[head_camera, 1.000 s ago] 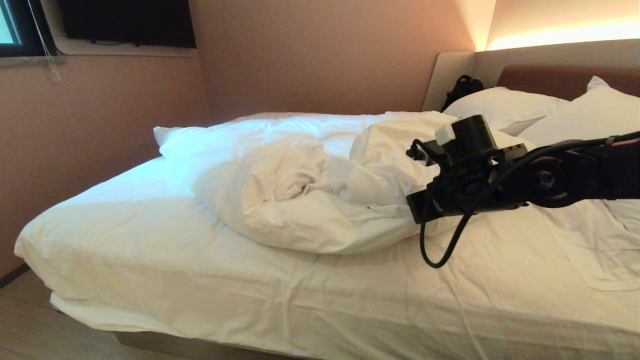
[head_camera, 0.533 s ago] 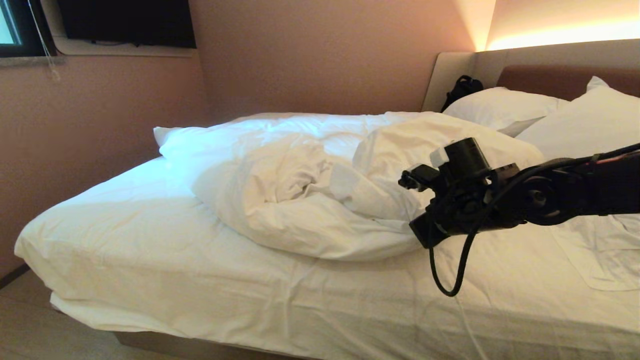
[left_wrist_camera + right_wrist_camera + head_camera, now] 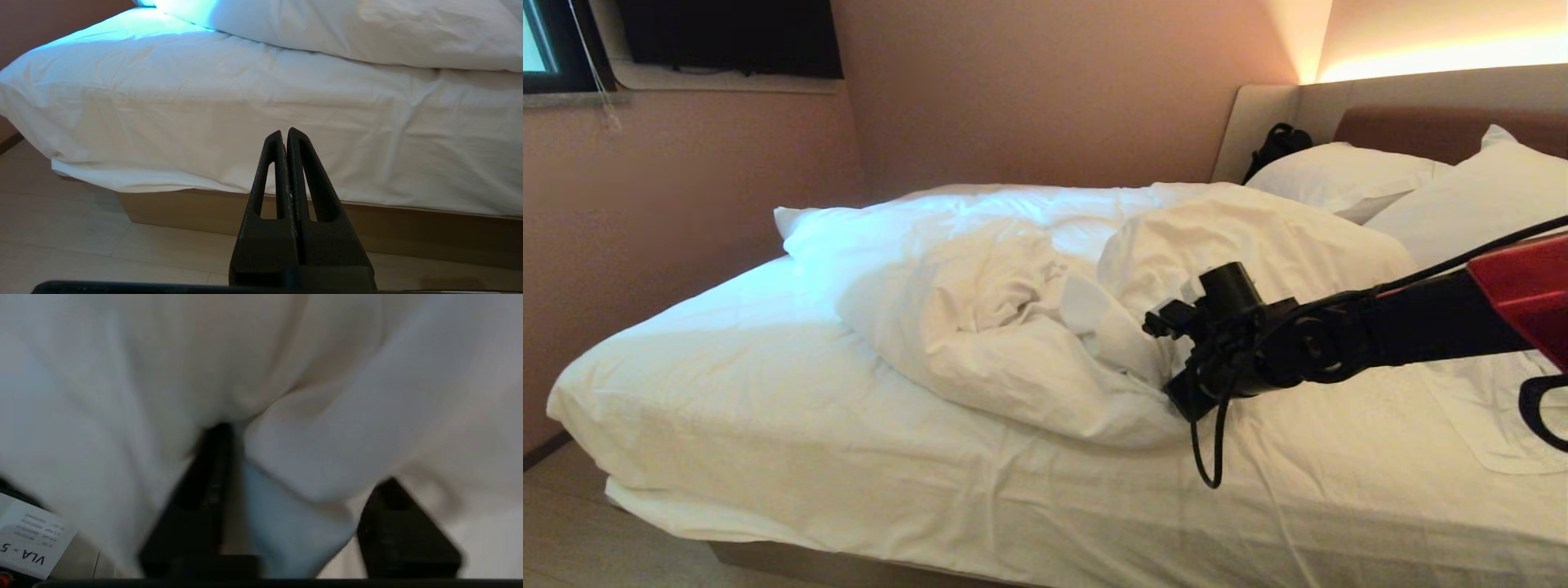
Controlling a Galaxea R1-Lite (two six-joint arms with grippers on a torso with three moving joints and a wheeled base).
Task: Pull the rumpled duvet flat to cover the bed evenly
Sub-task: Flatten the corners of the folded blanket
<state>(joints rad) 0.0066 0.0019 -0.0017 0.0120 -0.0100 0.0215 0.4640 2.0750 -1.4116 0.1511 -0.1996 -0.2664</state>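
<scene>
duvet — bunched in a rumpled heap mid-bed, fitted sheet bare along the near edge | right tool — fingers spread, a fold of duvet bulging between them, nose in the heap's near edge | left tool — pressed together, low beside the bed

right arm stretched in from the right, wrist angled down, right gripper with fingers spread apart, white cloth bulging between them, left gripper parked low, level, fingers pressed together, nothing held
</scene>
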